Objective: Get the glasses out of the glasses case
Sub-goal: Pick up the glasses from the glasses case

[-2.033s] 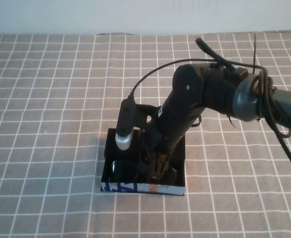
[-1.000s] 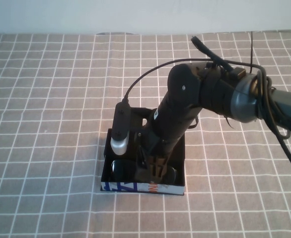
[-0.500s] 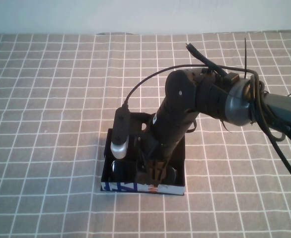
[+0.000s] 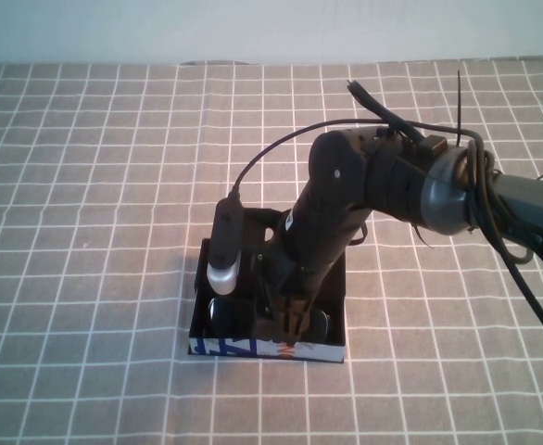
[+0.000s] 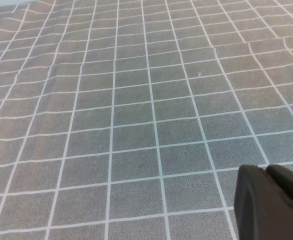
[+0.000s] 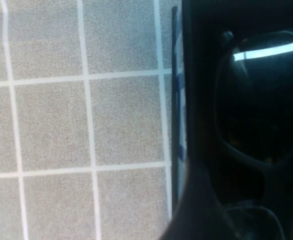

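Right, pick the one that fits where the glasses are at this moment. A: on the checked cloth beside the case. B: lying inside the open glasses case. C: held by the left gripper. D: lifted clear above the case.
B: the glasses lie inside the open glasses case, where the right gripper reaches down at them; the left gripper sits apart over bare cloth.

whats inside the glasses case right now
The glasses lie inside the glasses case, with the right tool reaching in over them and hiding the middle. The left tool is parked over bare cloth.
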### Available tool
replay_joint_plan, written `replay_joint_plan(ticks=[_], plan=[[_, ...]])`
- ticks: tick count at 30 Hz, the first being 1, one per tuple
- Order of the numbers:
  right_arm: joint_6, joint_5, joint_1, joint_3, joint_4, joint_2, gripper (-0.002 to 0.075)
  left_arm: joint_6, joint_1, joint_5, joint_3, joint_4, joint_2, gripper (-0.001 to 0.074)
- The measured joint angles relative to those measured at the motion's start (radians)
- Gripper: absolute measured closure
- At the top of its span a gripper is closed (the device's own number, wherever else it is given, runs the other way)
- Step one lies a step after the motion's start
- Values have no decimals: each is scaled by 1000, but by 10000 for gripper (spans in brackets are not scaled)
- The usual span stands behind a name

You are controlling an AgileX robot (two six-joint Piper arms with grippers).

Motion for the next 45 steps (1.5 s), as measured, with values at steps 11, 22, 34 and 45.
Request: replay_joint_plan(ticks=[11,22,34,45], plan=[[0,-8,-5,0,-11,-2,350,0,0,0,0,0,0,738],[0,-32,-7,0,-49,-10,396,0,0,0,0,0,0,738],[0,-60,-7,0,-47,-8,396,0,0,0,0,0,0,738],[0,-62,-7,0,-45,5,396,0,0,0,0,0,0,738]])
